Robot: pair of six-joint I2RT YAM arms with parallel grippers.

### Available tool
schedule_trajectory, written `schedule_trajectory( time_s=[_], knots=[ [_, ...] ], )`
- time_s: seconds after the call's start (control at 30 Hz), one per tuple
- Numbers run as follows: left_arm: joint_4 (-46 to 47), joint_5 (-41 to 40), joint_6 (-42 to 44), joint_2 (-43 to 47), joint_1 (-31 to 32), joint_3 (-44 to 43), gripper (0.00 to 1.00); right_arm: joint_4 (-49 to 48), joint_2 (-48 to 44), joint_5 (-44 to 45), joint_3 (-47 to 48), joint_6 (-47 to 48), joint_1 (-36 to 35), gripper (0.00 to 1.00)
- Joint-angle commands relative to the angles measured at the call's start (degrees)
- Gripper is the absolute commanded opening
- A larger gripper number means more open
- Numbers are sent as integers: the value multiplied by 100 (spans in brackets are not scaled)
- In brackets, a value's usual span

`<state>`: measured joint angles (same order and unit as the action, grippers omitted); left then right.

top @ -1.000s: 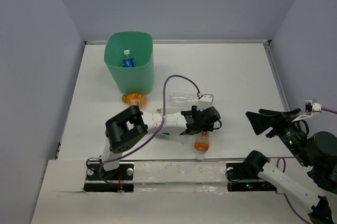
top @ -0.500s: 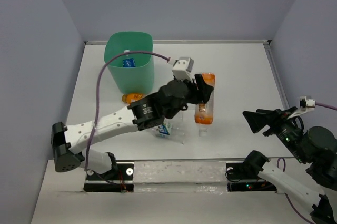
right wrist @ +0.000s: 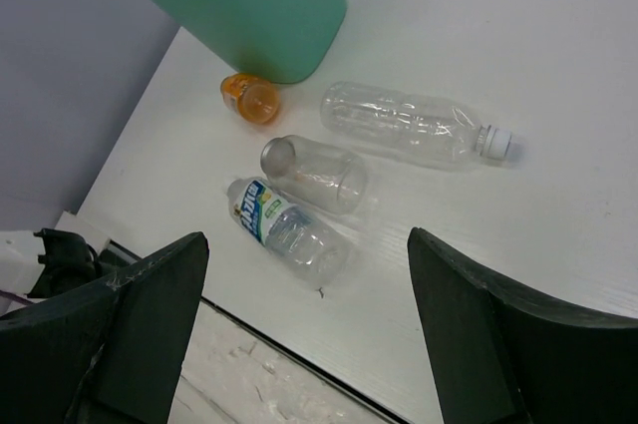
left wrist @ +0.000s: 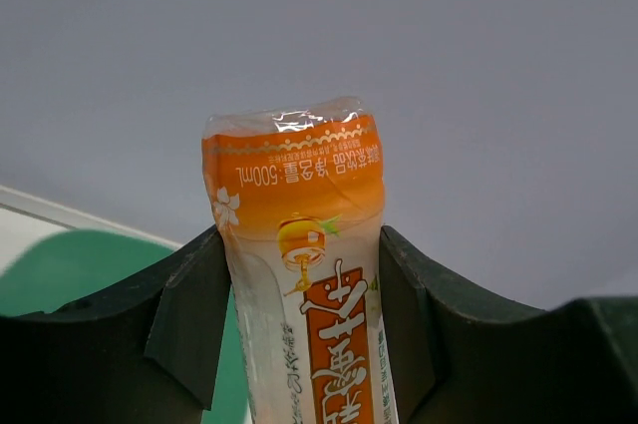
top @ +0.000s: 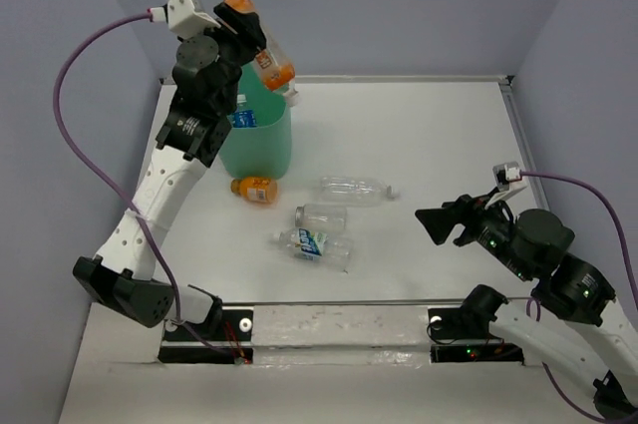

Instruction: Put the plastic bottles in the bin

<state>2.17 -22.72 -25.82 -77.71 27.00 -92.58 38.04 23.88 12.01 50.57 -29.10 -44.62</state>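
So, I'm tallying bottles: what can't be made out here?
- Top view: the floor of the bin, hidden by its own wall and the left arm; only one blue-labelled bottle shows inside.
- Right wrist view: the bin's rim and inside, cut off by the top edge.
- Left wrist view: the cap end of the held orange bottle, cut off by the bottom edge.
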Motion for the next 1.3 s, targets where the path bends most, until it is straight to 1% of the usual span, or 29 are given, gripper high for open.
schedule_trajectory(
  time_s=[0.0,0.07,0.13,0.2,0.3,0.4,0.47,0.63,0.67,0.7,0.73,0.9,1.07,1.2,1.27],
  knots=[
    [468,-145,429,-410,-766,-506,35,-561,-120,-208,-152,142,-3,86],
    [573,-276,578,-560,-942,-507,35,-570,-182,-199,-222,133,-3,86],
    [740,-610,938,-780,-1083,-481,35,-587,-278,-217,-310,133,-3,86],
    [819,-689,1210,-1008,-1171,-481,35,-587,-313,-260,-328,177,-3,86],
    [969,-830,1395,-1254,-1250,-446,36,-614,-279,-331,-372,282,-3,86],
    [1293,-857,1571,-1282,-1259,-192,38,-649,-182,-427,-407,379,-3,86],
    [1652,-918,1676,-1229,-1259,151,40,-710,-121,-497,-433,414,-3,86],
    [2023,-892,1765,-1045,-1250,774,49,-947,73,-673,-521,537,-3,86],
    [2163,-866,1748,-983,-1250,889,57,-991,108,-691,-530,563,-3,86],
    [2225,-857,1739,-930,-1250,995,61,-1000,143,-709,-539,581,-3,86],
    [2278,-857,1721,-817,-1250,1170,68,-1035,239,-770,-548,625,-3,86],
    [2349,-664,1651,-448,-1250,1557,82,-1150,529,-841,-600,669,-3,86],
    [2393,-541,1625,-166,-1180,1655,91,-1194,600,-788,-618,678,-3,86],
    [2367,-400,1537,159,-1092,1646,91,-1211,688,-727,-627,739,-3,85],
    [2061,-391,1353,274,-996,1515,92,-1211,784,-726,-618,792,-3,83]
  ],
)
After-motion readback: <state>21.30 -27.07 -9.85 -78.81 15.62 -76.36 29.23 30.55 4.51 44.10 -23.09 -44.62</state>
